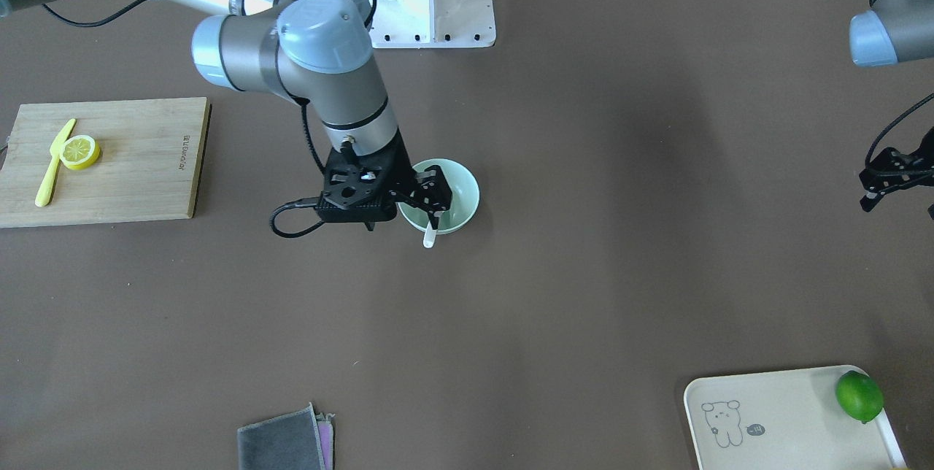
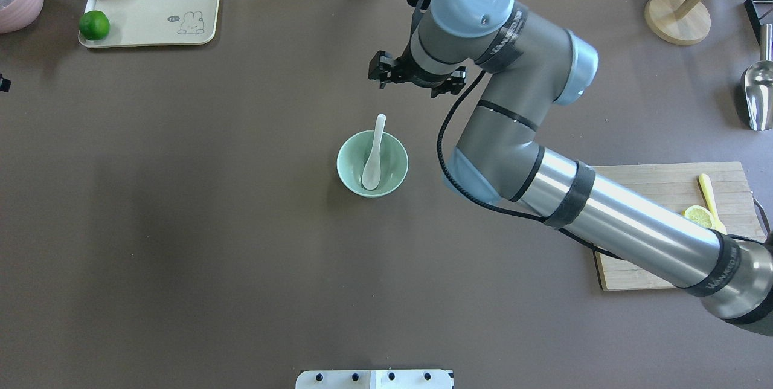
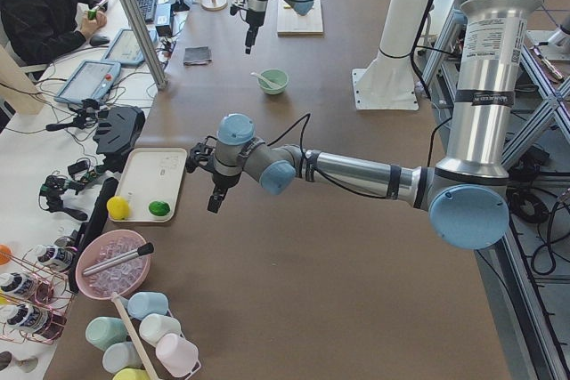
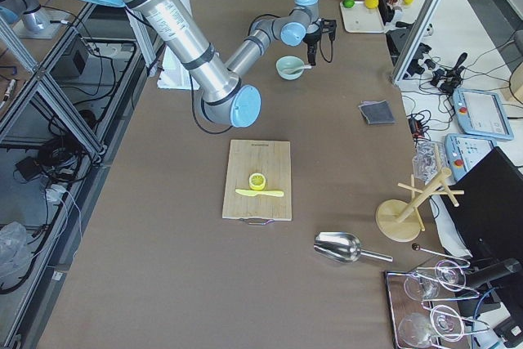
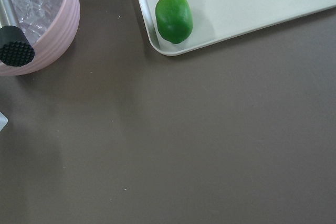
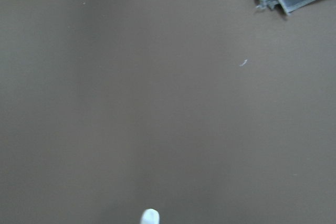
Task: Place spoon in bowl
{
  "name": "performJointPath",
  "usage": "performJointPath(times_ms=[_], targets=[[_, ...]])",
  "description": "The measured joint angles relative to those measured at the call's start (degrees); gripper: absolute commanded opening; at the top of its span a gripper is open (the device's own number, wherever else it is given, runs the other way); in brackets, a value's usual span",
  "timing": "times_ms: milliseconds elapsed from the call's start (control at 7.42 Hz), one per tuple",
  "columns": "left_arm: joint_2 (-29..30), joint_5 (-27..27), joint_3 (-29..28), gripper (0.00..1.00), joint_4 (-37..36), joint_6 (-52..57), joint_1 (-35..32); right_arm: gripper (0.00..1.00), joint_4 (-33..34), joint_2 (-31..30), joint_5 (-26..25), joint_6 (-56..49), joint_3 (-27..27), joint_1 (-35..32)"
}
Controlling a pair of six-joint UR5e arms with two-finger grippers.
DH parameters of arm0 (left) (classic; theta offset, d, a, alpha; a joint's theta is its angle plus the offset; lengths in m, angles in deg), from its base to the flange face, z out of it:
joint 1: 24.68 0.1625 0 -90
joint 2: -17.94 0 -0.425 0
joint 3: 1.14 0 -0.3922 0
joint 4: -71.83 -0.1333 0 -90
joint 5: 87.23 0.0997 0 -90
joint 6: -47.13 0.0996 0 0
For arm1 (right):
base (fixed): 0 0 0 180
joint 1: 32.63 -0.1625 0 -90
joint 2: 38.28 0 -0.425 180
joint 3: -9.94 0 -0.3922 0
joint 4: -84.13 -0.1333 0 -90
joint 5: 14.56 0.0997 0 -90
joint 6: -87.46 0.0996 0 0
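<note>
The pale mint-green bowl [image 1: 465, 191] stands mid-table. It also shows in the overhead view [image 2: 349, 165]. The white spoon [image 2: 374, 156] lies in it, with the scoop down inside and the handle leaning out over the far rim [image 1: 429, 238]. My right gripper [image 1: 432, 201] hangs above the bowl's handle side. It is raised clear of the spoon, with its fingers apart and empty. The right wrist view shows only the spoon's handle tip [image 6: 150, 216]. My left gripper [image 1: 870, 200] hovers far off near the cream tray. Its fingers are open.
A wooden cutting board [image 1: 131, 163] holds a lemon slice [image 1: 80, 152] and a yellow knife [image 1: 55, 163]. A cream tray [image 1: 788, 419] holds a lime [image 1: 859, 397]. A grey cloth [image 1: 284, 441] lies at the operators' edge. A pink ice bowl [image 5: 52, 24] stands beside the tray.
</note>
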Motion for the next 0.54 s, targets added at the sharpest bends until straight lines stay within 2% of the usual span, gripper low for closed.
performJointPath(times_ms=[270,539], targets=[[-0.11,-2.86,0.51,0.98,-4.05,6.19,-5.34,1.00,5.35,-9.52,5.96,-13.91,-7.39,-7.27],[0.07,-3.28,1.23,0.98,-9.91,13.02,-10.16,1.00,5.84,-20.28,13.98,-24.51,-11.64,-15.30]])
